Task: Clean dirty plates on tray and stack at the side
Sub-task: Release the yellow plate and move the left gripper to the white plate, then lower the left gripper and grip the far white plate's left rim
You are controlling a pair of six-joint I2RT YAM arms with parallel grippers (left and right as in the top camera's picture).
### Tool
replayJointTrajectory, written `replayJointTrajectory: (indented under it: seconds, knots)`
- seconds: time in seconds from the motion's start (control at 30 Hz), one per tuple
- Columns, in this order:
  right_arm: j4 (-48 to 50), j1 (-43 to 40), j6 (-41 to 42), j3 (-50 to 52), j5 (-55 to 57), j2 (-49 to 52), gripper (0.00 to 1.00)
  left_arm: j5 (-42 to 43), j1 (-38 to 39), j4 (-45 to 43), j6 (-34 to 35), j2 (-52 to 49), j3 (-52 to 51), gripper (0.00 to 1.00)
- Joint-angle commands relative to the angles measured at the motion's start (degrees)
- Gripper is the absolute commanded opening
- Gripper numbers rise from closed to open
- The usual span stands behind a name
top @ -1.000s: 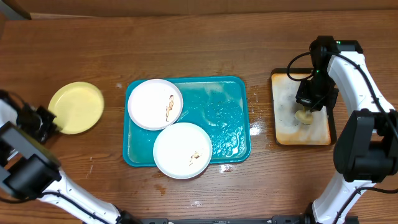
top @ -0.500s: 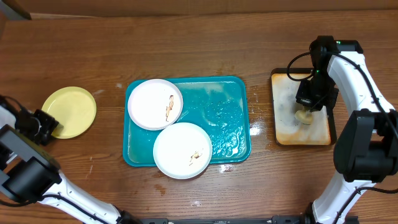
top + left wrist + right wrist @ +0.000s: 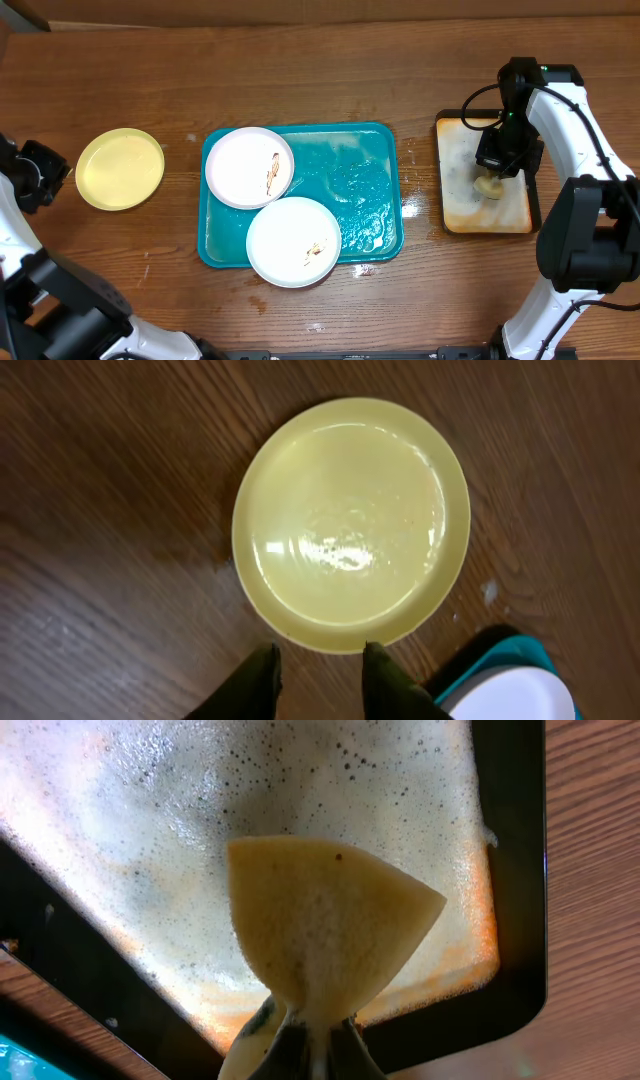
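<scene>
Wrist views: left gripper (image 3: 320,656) apart, empty near yellow plate (image 3: 352,520); right gripper (image 3: 310,1032) clamps sponge (image 3: 325,920), which may drip.

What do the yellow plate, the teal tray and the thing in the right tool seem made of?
Yellow plate: probably plastic or melamine, glossy; bright highlights on its face. Teal tray: likely moulded plastic; rounded corners, wet sheen. In the right tool: a soft, porous yellow sponge, pinched into folds, foamy.

Right arm (image 3: 570,115): white links, black joints, black cable loop. Left pincer (image 3: 320,652): dark tapered fingers.
</scene>
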State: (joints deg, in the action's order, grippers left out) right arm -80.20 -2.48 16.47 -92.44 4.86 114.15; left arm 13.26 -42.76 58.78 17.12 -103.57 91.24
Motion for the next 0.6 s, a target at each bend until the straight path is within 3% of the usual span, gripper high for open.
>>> replayJointTrajectory:
  seconds: [0.0,0.13,0.33,0.57]
  knots:
    - [0.61,0.11,-0.28,0.37,-0.28,-1.75,0.04,-0.11,3.91,2.43,-3.74,-0.61,-0.39,0.36]
    - [1.53,0.11,-1.6,0.37,-2.49,-1.75,0.04,0.17,12.68,3.61,-12.72,-0.63,-0.55,0.4]
    - [1.44,0.11,-1.99,0.37,-3.06,-1.75,0.04,-0.57,27.61,2.43,-21.99,-0.96,-0.55,0.35]
    - [0.15,0.11,-2.86,0.37,-3.06,-1.75,0.04,-5.88,35.95,1.03,-23.58,-6.91,-0.55,0.3]
